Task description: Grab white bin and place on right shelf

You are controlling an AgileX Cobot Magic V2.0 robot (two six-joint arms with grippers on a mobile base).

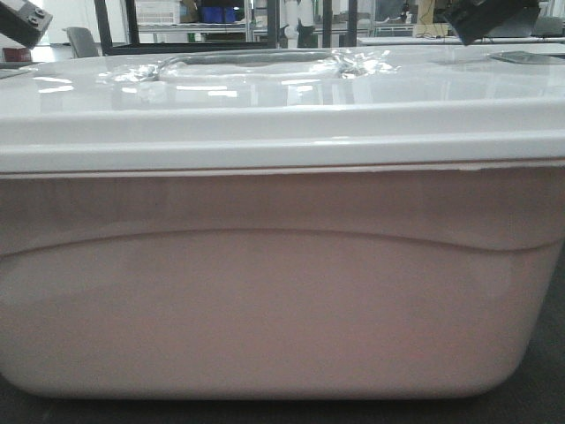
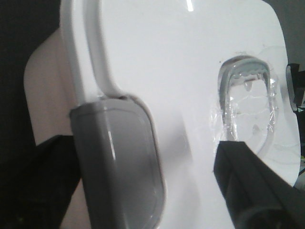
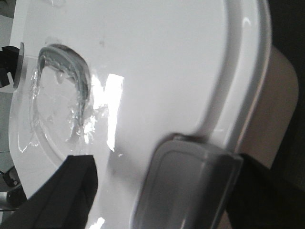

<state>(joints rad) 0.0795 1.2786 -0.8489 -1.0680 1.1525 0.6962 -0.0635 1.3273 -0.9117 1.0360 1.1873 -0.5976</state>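
Pinkish-white translucent plastic fills the front view. The white bin (image 1: 265,300), a large tub with rounded bottom corners and a curved ridge along its side, is seen standing on a dark surface (image 1: 549,389) close to the robot, with its glossy white lid (image 1: 282,124) seated on top. Its long axis is laid across the scene from left to right, so one short end is offered to each arm.

The black left gripper (image 1: 21,19) is found above the far left corner of the lid, and the black right gripper (image 1: 490,18) above the far right corner. Neither is favoured; each is matched to its own end.

In the left wrist view, a rounded grey plastic clasp (image 2: 119,167) at the left end of the lid is framed between a black finger (image 2: 252,191) and a dark shape on the other side, taken to be its partner. Bare lid is seen between finger and clasp, so the jaws are judged to be spread wide, with nothing held. The same is shown on the right, where the matching grey clasp (image 3: 190,186) sits beside a black finger (image 3: 62,191), again with a gap. Whether any finger rests on the lid cannot be told.

A clear recessed handle (image 2: 248,100) at the lid's middle is seen beyond each clasp.

Both ends are judged to need gripping together, so that the tub is kept level when lifted.

The right shelf is not made out in any view; only dark uprights (image 1: 104,25) and blue crates (image 1: 216,13) are seen far behind.
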